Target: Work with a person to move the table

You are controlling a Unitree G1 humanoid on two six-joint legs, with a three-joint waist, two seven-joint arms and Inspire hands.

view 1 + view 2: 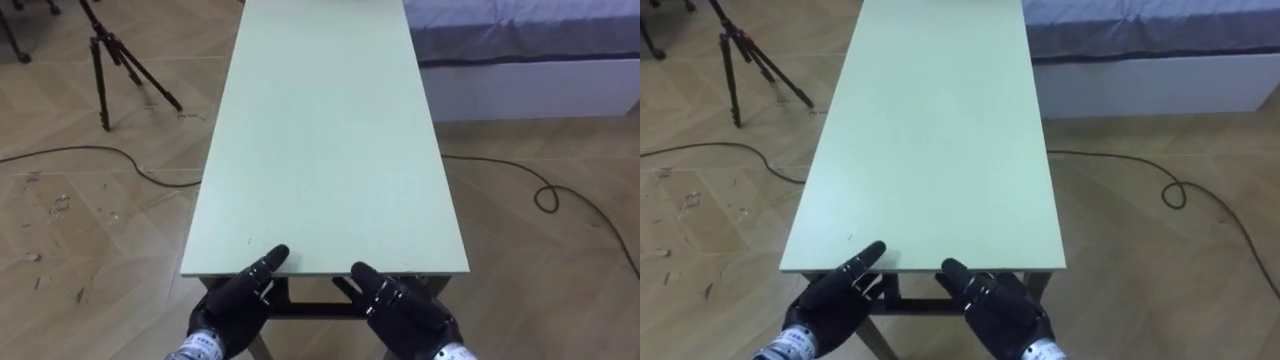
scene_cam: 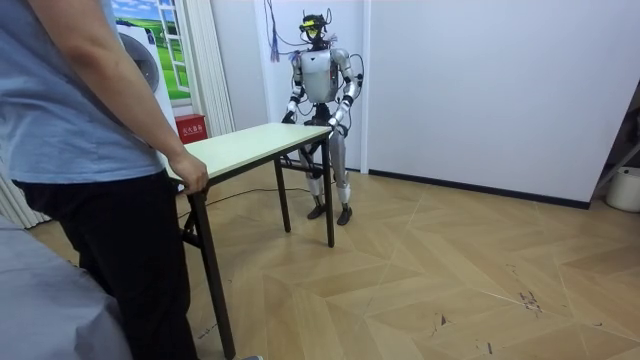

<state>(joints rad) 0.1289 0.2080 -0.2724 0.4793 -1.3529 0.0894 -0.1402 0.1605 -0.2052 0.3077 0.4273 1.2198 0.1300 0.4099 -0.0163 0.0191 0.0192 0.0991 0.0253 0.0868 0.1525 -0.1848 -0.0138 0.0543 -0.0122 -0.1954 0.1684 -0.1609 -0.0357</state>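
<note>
While standing at the near short end of the table [image 1: 325, 130], with a person [image 2: 90, 150] at the far end, best to treat this as the moment just ahead of the lift, as a judgement only.

Starting at the left: a tripod [image 1: 108, 62] on the wood floor, well apart from the table's long side. Next, the left hand [image 1: 232, 305] at the near edge, left of centre and touching it. Impossible to tell whether clamped on or merely set against the edge, with part of it tucked below the top. Then the right hand [image 1: 405, 315], just right of centre on the same edge, with the same doubt. Further right, a bed [image 1: 520, 45] close beside the table's far right corner.

Seen from the room: the person's hand [image 2: 190, 172] curled over the opposite edge, and the table's legs seemingly down on the floor.

To do it well: keep both hands level and evenly spread about the centre line. Rise together with the person, without tipping the top. Match pace. Steer clear of the bed on the right and the tripod on the left.

As for containers: nothing on the tabletop to slide off. At the room view's right, a white tub-like thing [image 2: 627, 188] by the wall, contents out of sight.
</note>
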